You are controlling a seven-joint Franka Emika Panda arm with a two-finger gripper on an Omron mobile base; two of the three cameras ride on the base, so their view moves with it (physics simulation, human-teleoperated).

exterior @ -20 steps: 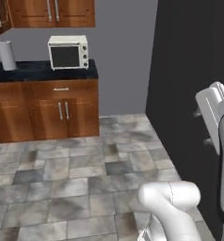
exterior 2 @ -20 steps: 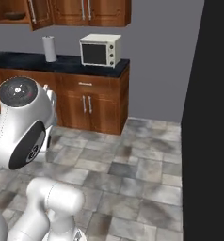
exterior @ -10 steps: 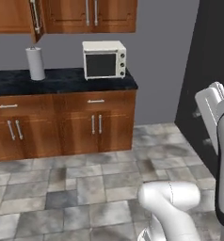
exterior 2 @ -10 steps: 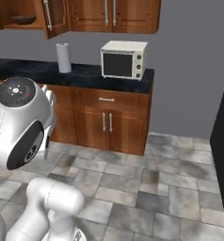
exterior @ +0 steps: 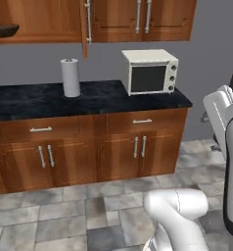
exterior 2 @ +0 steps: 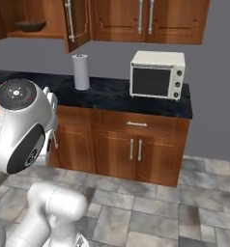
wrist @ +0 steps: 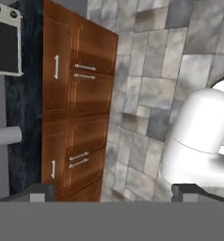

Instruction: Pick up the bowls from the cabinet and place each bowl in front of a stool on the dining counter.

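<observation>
My tool [wrist: 113, 190] stands wide with nothing between its tips, turned toward the low drawer cabinets [wrist: 78, 106] and the tiled floor [wrist: 147, 66]. The landmark is the toaster oven [exterior 2: 157, 74] on the dark desk [exterior 2: 112, 94]. A paper towel roll [exterior 2: 80, 72] stands on the desk to the oven's left. Above and further left, the cabinet [exterior 2: 37, 17] hangs with its door [exterior 2: 77, 21] open; a dark bowl [exterior 2: 30, 25], probably the wooden one, sits on its shelf.

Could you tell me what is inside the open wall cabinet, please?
One dark bowl sits on the cabinet shelf. The rest of the interior is cut off by the frame, so a second bowl cannot be confirmed.
</observation>
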